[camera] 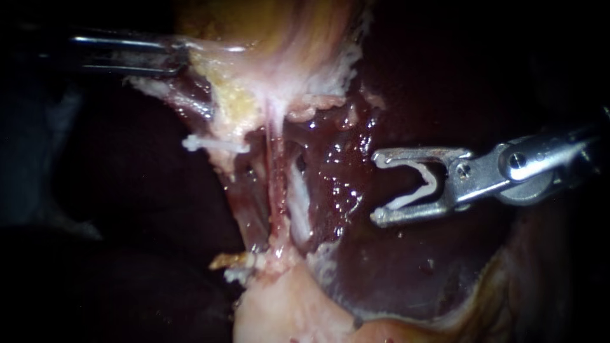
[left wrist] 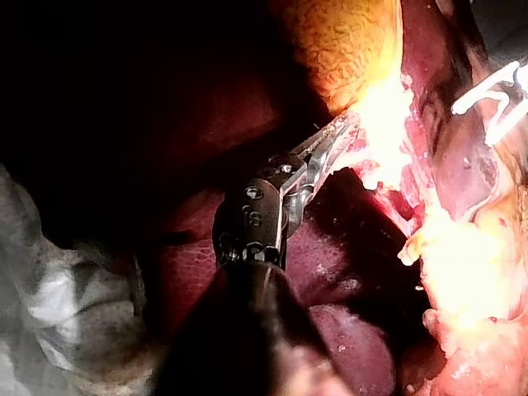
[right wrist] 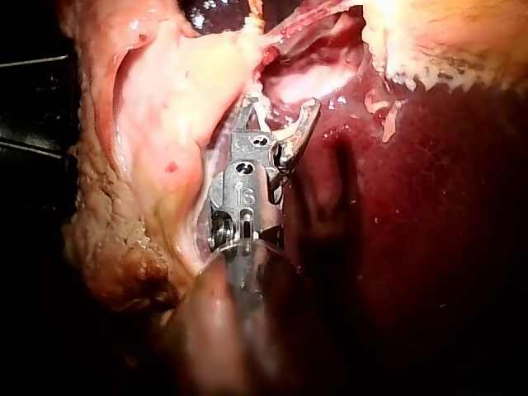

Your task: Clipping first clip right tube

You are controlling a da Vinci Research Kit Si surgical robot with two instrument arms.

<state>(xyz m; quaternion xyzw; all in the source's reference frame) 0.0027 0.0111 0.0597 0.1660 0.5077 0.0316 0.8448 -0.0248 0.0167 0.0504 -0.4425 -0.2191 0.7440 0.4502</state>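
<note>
Over the dark liver (camera: pixel 413 267), the left instrument (camera: pixel 180 54) grips the gallbladder (camera: pixel 298 38) edge, holding it taut. The right instrument (camera: pixel 376 187) hovers near the right tube (camera: pixel 298 203) – jaws wide, cradling an open white clip (camera: pixel 427 184). Best advanced squarely across the tube, both tips showing beyond it before closing

Liver (camera: pixel 406 267): dark maroon, glossy speckle. Gallbladder (camera: pixel 279 32): pale pink, yellow streaks. Clip (camera: pixel 420 185): white; right instrument (camera: pixel 376 187): silver; left tube (camera: pixel 274 171) pink, right tube (camera: pixel 298 203) reddish.
</note>
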